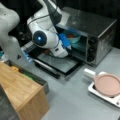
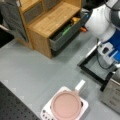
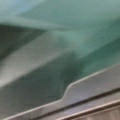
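In a front view my gripper (image 1: 69, 46), on a blue and white hand, reaches into the mouth of a silver toaster oven (image 1: 95, 30). A teal bowl (image 1: 73, 37) with something red in it sits on the rack inside, just behind the gripper. The oven's glass door (image 1: 60, 62) hangs open and flat below my wrist. The wrist view is filled by a teal surface (image 3: 82, 30) very close up, with a grey metal rim (image 3: 85, 87) below it. My fingers do not show there.
A pink pan (image 1: 108, 85) with a white handle sits on a white hotplate (image 2: 47, 113) on the grey table. A wooden cabinet (image 2: 50, 20) has an open drawer (image 2: 67, 31) holding yellow and green items. The arm's base (image 1: 10, 37) stands at left.
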